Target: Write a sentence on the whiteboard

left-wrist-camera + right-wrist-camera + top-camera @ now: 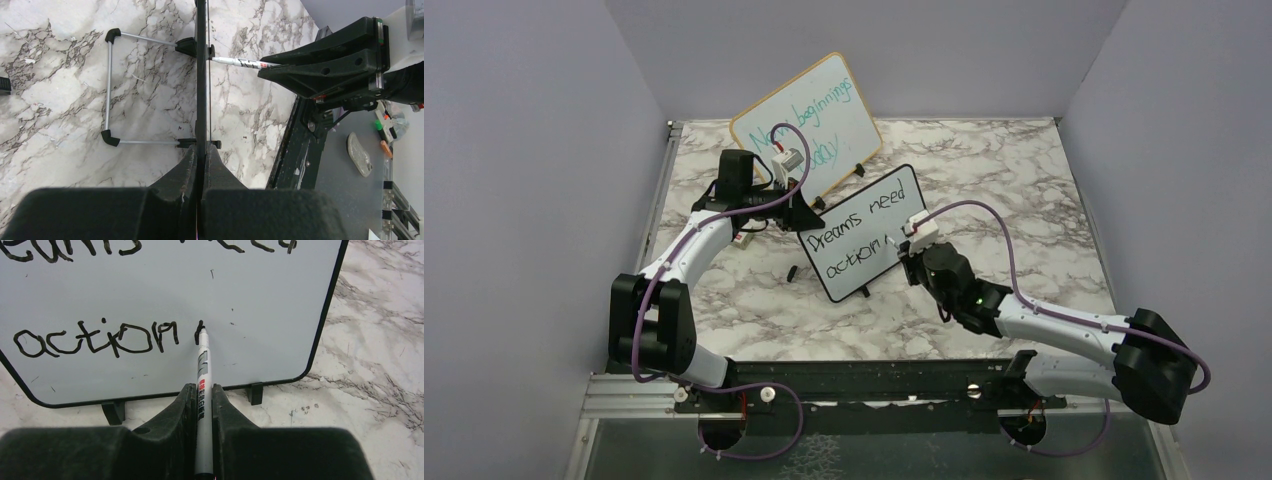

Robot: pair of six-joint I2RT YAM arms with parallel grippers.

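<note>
Whiteboard [864, 232] stands mid-worktop [1024, 200] on 2 small feet [114, 411], backed by a wire stand [109, 90]. In the top view its long axis runs from near-left to far-right, with its face turned toward the right arm. The sentence [852, 240] sits on it in 2 lines, "Dreams need" over "action", running along that axis.

The left end effector [202, 151] pinches the board's left edge, clamped on the thin frame. The right end effector [202, 389] is pressed together on a marker [202, 365] that points at the face. The marker's tip touches the board at a short stroke just after the "n". Beyond the tip the lower line is blank white up to the frame.

Bare marble lies to the right of the board and in front of it. A bigger board [809, 115] with teal writing stands just behind, with the left arm between the 2. A black cap [793, 272] lies near the board's near-left corner, apart from it.
</note>
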